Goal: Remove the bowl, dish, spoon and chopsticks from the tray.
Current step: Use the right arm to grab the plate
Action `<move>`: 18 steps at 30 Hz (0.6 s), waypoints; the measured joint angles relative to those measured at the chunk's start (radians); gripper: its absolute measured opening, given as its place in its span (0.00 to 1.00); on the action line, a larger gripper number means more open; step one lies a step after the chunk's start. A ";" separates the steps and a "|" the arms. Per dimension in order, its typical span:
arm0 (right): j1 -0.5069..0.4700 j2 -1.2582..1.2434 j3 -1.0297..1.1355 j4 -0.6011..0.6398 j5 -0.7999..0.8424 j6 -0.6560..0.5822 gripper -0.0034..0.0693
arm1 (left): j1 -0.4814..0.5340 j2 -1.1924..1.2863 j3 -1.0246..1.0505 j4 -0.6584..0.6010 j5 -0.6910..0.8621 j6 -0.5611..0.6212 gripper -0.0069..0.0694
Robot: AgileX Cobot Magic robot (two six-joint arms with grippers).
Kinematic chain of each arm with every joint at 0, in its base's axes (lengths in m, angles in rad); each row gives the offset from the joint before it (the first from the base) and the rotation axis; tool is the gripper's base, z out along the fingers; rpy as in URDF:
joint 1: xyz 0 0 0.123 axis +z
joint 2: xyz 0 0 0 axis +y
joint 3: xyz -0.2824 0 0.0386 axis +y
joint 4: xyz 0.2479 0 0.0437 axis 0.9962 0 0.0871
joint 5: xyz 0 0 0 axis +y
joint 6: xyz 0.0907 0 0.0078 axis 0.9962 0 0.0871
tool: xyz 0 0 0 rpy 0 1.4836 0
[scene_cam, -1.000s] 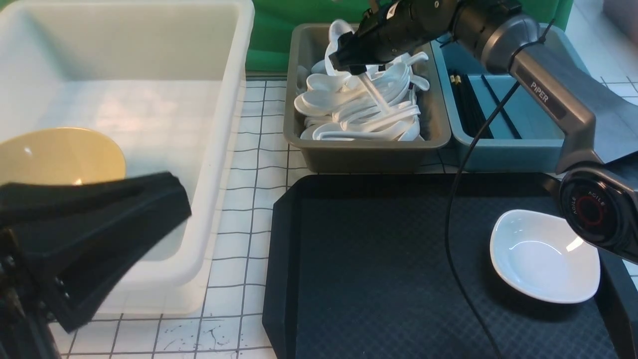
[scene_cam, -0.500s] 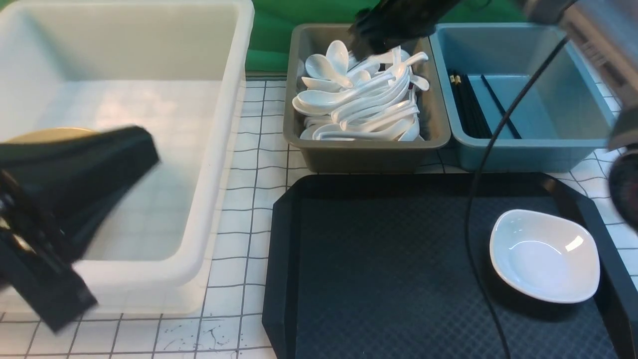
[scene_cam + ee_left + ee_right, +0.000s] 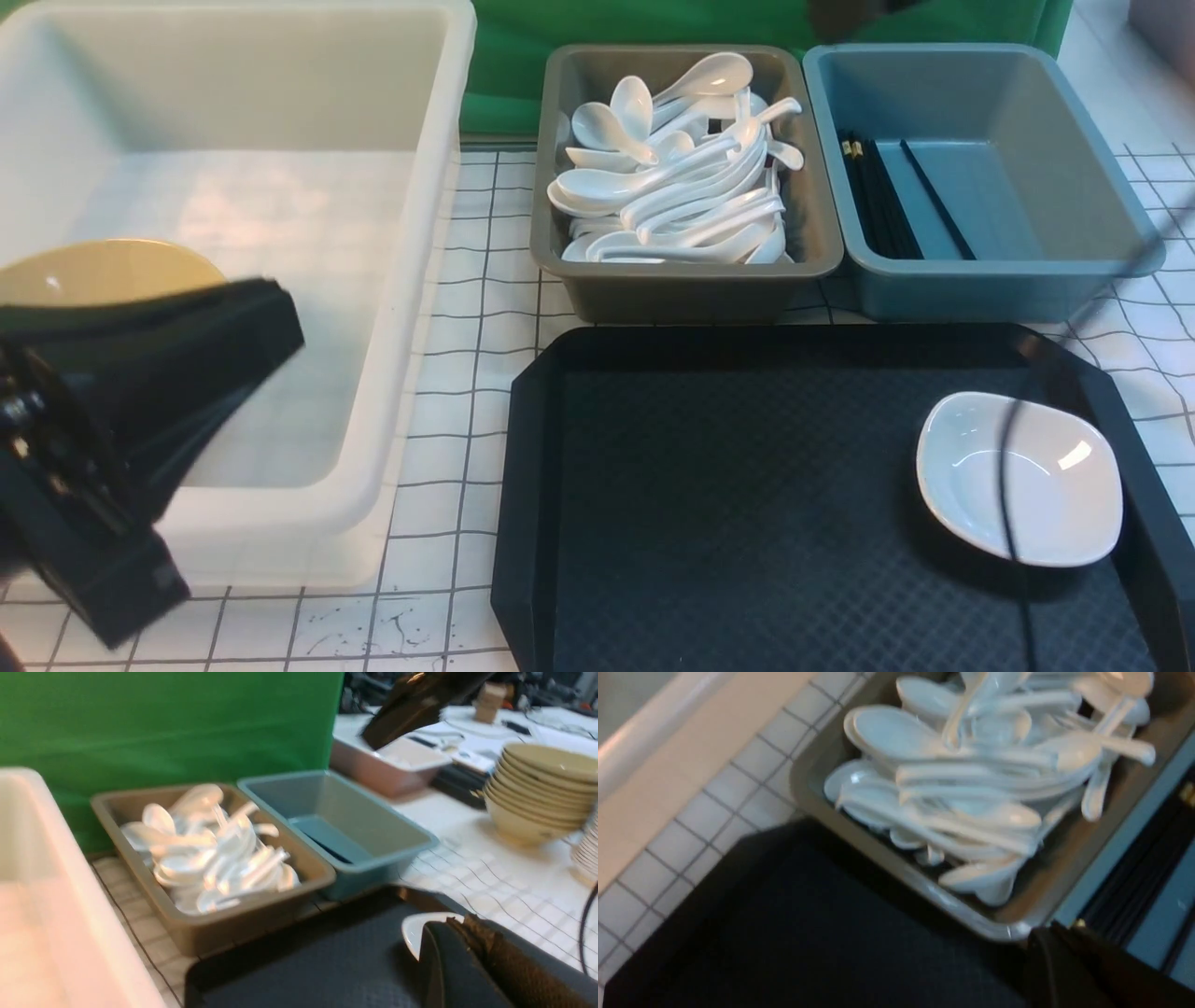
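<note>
The black tray [image 3: 709, 467] holds only the small white dish [image 3: 1022, 476] near its right edge. The yellow bowl [image 3: 93, 271] sits inside the white tub [image 3: 411, 280], half hidden behind my left gripper [image 3: 278, 322], which hangs shut and empty over the tub's near left part. A white spoon [image 3: 711, 75] lies on top of the heap in the grey bin [image 3: 686, 289]. Black chopsticks [image 3: 882, 201] lie in the blue-grey bin [image 3: 990, 280]. In the right wrist view my right gripper [image 3: 1048, 935] is shut on nothing, above the corner between tray [image 3: 784, 933] and bins.
A thin dark cable [image 3: 1013, 485] hangs across the dish in the front view. In the left wrist view a stack of yellow bowls [image 3: 537, 793] and a pinkish bin [image 3: 387, 765] stand beyond the blue-grey bin. A green backdrop stands behind the bins.
My right arm rose from over the spoon bin and left the front view, leaving a spoon on the heap, and its jaws closed. My left gripper swung a little over the tub.
</note>
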 joint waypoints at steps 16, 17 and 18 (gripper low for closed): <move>0.074 -0.206 0.901 -0.064 -0.210 0.021 0.49 | 0.000 -0.104 0.000 -0.057 0.139 0.004 0.09; 0.083 -0.195 0.931 -0.073 -0.275 0.027 0.57 | 0.000 -0.104 0.000 -0.057 0.139 0.004 0.09; 0.086 -0.184 0.940 -0.082 -0.300 0.031 0.61 | 0.000 -0.104 0.000 -0.057 0.139 0.005 0.09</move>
